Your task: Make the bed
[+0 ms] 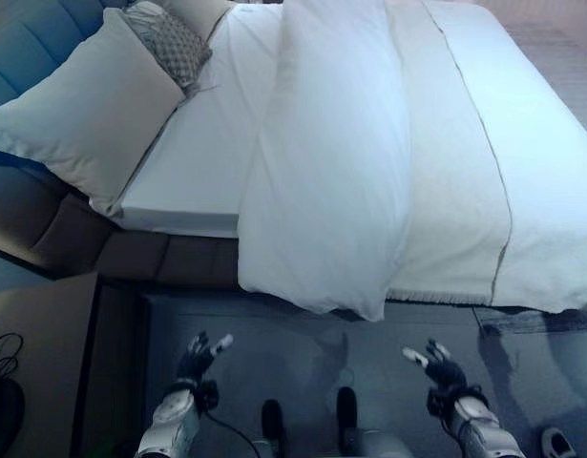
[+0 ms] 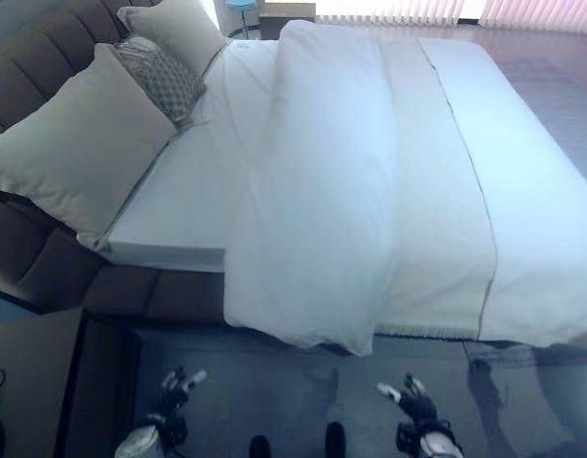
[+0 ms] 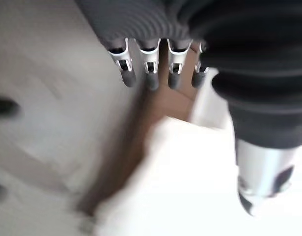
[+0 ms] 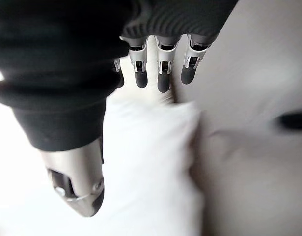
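A white duvet [image 1: 369, 162] lies across the bed, folded back on itself so a thick fold hangs over the near edge. Bare white sheet [image 1: 202, 153] shows between the fold and the pillows. A large white pillow [image 1: 88, 110] leans on the headboard at the left, with a grey patterned cushion [image 1: 169, 43] behind it. My left hand [image 1: 199, 358] and right hand [image 1: 436, 364] hover low over the floor in front of the bed, both open and holding nothing. Their fingers [image 3: 151, 78] and fingers [image 4: 163, 73] hang straight, with white bedding past them.
The dark padded bed frame [image 1: 131, 253] runs along the near side. A dark nightstand edge [image 1: 97, 363] stands at the lower left. Grey floor [image 1: 312, 353] lies between me and the bed. A small table [image 2: 285, 10] stands beyond the bed.
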You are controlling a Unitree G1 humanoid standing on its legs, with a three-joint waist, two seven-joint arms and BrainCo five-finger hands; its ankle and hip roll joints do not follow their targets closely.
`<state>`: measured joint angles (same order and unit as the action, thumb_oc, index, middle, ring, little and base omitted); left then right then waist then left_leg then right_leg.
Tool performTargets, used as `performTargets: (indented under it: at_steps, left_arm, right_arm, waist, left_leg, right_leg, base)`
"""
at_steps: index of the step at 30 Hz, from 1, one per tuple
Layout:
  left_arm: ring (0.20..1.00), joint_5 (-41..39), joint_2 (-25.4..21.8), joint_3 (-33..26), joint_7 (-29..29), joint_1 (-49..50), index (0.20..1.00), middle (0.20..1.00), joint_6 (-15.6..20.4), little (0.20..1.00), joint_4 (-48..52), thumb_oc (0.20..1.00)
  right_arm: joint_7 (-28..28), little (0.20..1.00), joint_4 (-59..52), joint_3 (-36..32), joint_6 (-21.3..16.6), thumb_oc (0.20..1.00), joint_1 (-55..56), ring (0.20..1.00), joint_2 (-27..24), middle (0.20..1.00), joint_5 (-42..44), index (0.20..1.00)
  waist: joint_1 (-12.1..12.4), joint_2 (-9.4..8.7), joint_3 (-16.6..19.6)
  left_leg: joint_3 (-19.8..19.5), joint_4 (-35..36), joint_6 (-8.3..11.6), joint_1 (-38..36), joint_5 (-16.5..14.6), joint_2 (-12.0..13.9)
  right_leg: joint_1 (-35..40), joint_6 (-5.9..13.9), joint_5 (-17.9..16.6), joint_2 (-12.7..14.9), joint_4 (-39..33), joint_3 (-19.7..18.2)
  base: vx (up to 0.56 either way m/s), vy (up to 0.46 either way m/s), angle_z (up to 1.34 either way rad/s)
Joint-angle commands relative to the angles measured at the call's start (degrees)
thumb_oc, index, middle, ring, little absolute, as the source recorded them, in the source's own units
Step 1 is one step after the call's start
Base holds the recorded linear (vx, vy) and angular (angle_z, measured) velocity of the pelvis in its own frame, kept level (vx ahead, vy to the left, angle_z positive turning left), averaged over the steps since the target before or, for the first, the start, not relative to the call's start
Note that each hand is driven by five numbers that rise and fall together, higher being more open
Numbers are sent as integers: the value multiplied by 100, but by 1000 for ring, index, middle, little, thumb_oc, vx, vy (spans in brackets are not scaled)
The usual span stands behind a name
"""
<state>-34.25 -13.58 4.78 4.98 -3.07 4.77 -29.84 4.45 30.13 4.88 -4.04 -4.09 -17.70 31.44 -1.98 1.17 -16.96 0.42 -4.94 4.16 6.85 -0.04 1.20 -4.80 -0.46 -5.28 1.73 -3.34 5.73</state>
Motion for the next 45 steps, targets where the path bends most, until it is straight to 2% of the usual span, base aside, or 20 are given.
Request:
performTargets:
  at_steps: [1, 2, 3, 4, 6, 9, 10, 11, 12, 13, 14, 15, 16, 21, 27, 33, 34, 37, 39, 45]
  left_arm:
    - [1000, -443, -155, -51, -54, -310, 1000, 1000, 366, 1000, 394, 1000]
    - [1000, -583, -337, -29, -74, -676, 1000, 1000, 480, 1000, 698, 1000]
    - [1000, -707, -438, -68, -88, -829, 1000, 1000, 518, 1000, 888, 1000]
    - [1000, -708, -439, -69, -88, -832, 1000, 1000, 517, 1000, 888, 1000]
    - [1000, -1091, -669, 151, -172, -1604, 1000, 1000, 648, 1000, 1133, 1000]
    - [1000, -1538, -942, 530, -83, -2557, 1000, 1000, 761, 1000, 1093, 1000]
    - [1000, -1543, -946, 527, -87, -2579, 1000, 1000, 763, 1000, 1082, 1000]
    - [1000, -1946, -1235, 737, -94, -3322, 1000, 1000, 773, 1000, 816, 1000]
    - [1000, -2530, -1238, 972, -213, -3979, 1000, 1000, 679, 1000, 507, 1000]
    - [1000, -2544, -1245, 974, -228, -4016, 1000, 1000, 682, 1000, 480, 1000]
    - [1000, -2725, -1237, 1112, -236, -4362, 1000, 1000, 661, 1000, 359, 1000]
    - [1000, -2726, -1237, 1112, -238, -4367, 1000, 1000, 662, 1000, 355, 1000]
    - [1000, -3054, -1244, 1270, -283, -4655, 1000, 1000, 550, 1000, 259, 1000]
    - [1000, -3576, -1043, 1495, -390, -5447, 1000, 1000, 372, 1000, 8, 1000]
    - [1000, -3966, -780, 1786, -489, -6235, 1000, 1000, 173, 1000, -497, 1000]
    - [1000, -4005, -824, 2074, -549, -7081, 1000, 1000, 95, 1000, -1169, 1000]
    - [1000, -4016, -838, 2103, -528, -7209, 1000, 1000, 116, 1000, -1248, 1000]
    - [1000, -3998, -832, 2140, -470, -7485, 1000, 1000, 170, 1000, -1460, 1000]
    - [1000, -3986, -886, 2095, -322, -7782, 1000, 1000, 259, 1000, -1741, 1000]
    - [1000, -4046, -1050, 2108, 134, -8329, 1000, 1000, 510, 1000, -2584, 1000]
  right_arm:
    - [17, 1000, -576, -154, -459, 1000, -355, 1000, -162, 1000, 446, 1000]
    - [14, 1000, -841, -153, -570, 1000, -697, 1000, -134, 1000, 746, 1000]
    - [-54, 1000, -1058, -90, -587, 1000, -848, 1000, -90, 1000, 886, 1000]
    - [-53, 1000, -1058, -90, -587, 1000, -852, 1000, -89, 1000, 886, 1000]
    - [-95, 1000, -1279, 182, -686, 1000, -1623, 1000, -30, 1000, 1319, 1000]
    - [29, 1000, -1168, 624, -792, 1000, -2689, 1000, 68, 1000, 1851, 1000]
    - [25, 1000, -1156, 620, -794, 1000, -2712, 1000, 66, 1000, 1855, 1000]
    - [113, 1000, -969, 867, -838, 1000, -3459, 1000, -56, 1000, 2222, 1000]
    - [143, 1000, -778, 1077, -876, 1000, -4169, 1000, -38, 1000, 2596, 1000]
    - [133, 1000, -756, 1070, -880, 1000, -4201, 1000, -44, 1000, 2607, 1000]
    - [180, 1000, -646, 1165, -910, 1000, -4541, 1000, -84, 1000, 2805, 1000]
    - [177, 1000, -643, 1164, -910, 1000, -4546, 1000, -85, 1000, 2806, 1000]
    - [182, 1000, -633, 1276, -871, 1000, -4807, 1000, -136, 1000, 3023, 1000]
    - [64, 1000, -382, 1654, -981, 1000, -5740, 1000, -78, 1000, 3554, 1000]
    - [45, 1000, 297, 1866, -956, 1000, -6639, 1000, 135, 1000, 3878, 1000]
    - [88, 1000, 1284, 2093, -827, 1000, -7399, 1000, 188, 1000, 4111, 1000]
    - [103, 1000, 1425, 2143, -807, 1000, -7518, 1000, 187, 1000, 4139, 1000]
    - [148, 1000, 1740, 2209, -777, 1000, -7784, 1000, 192, 1000, 4159, 1000]
    - [286, 1000, 2140, 2368, -672, 1000, -8048, 1000, 106, 1000, 4045, 1000]
    - [676, 1000, 2833, 2736, -560, 1000, -8511, 1000, -22, 1000, 3752, 1000]
  waist:
    - [137, -111, 20]
    - [213, -124, -29]
    - [224, -132, -26]
    - [228, -130, -19]
    - [246, -172, -68]
    - [254, -141, -393]
    - [262, -139, -394]
    - [251, -128, -545]
    - [293, -162, -627]
    - [298, -159, -649]
    - [258, -193, -685]
    - [259, -192, -690]
    - [195, -229, -724]
    - [240, -280, -774]
    - [186, -326, -936]
    - [161, -391, -1125]
    - [176, -384, -1111]
    - [184, -394, -1203]
    - [184, -390, -1280]
    - [178, -288, -1284]
  left_leg:
    - [-113, -168, -98, 705, 132, -297]
    - [-24, -269, -49, 1005, 288, -277]
    - [15, -312, -97, 915, 161, -288]
    - [18, -305, -96, 929, 174, -284]
    - [198, -264, -220, 961, 110, -289]
    - [449, -214, -300, 917, 80, -231]
    - [455, -205, -300, 936, 102, -225]
    - [534, -157, -317, 939, 112, -220]
    - [637, -36, -298, 960, 107, -246]
    - [637, -31, -297, 955, 110, -240]
    - [646, 57, -296, 976, 128, -289]
    - [646, 58, -296, 974, 128, -288]
    - [560, -14, -303, 1142, 149, -388]
    - [449, 13, -250, 1548, 232, -406]
    - [299, 27, -178, 2058, 336, -385]
    - [150, 89, -126, 2703, 469, -356]
    - [53, 75, -103, 2783, 318, -345]
    - [-11, -99, -101, 3117, 267, -366]
    - [-78, -278, -102, 3597, 241, -403]
    - [-105, -94, -26, 4335, 411, -406]
  right_leg:
    - [-122, 442, 829, 81, 844, -60]
    - [-72, 436, 894, 74, 836, -115]
    - [-88, 437, 1007, 73, 894, -180]
    - [-104, 436, 994, 70, 890, -184]
    - [-393, 582, 985, 190, 1240, -277]
    - [-1071, 782, 737, 379, 2102, -236]
    - [-1095, 780, 714, 372, 2096, -242]
    - [-1251, 762, 676, 395, 2151, -163]
    - [-1279, 712, 546, 432, 1627, 95]
    - [-1266, 710, 529, 425, 1602, 97]
    - [-1391, 688, 380, 282, 1181, 33]
    - [-1386, 688, 377, 280, 1176, 33]
    - [-1475, 675, 293, 203, 964, -143]
    - [-1625, 645, -8, 121, 522, -1]
    - [-2010, 612, -106, 39, 380, 72]
    - [-2596, 653, -283, -14, 307, 165]
    - [-2656, 696, -217, -50, 280, 115]
    - [-2932, 702, -283, -58, 290, 102]
    - [-3335, 710, -344, -60, 316, 88]
    - [-4194, 720, -384, -20, 324, 174]
  base:
    - [138, 73, 5]
    - [111, 121, 4]
    - [106, 121, 1]
    - [96, 257, -17]
    - [52, 331, -43]
    - [-36, 244, -45]
    - [-36, 188, -75]
    - [26, 183, -69]
    - [34, 184, -57]
    - [75, 62, -30]
    - [42, -5, -21]
    - [119, -16, -18]
    - [74, -12, -13]
    - [75, -64, 8]
    - [37, -70, 3]
    - [21, -11, 3]
    - [81, -18, 2]
    - [31, -2, 1]
    - [-4, -4, 2]
    - [5, 0, 2]
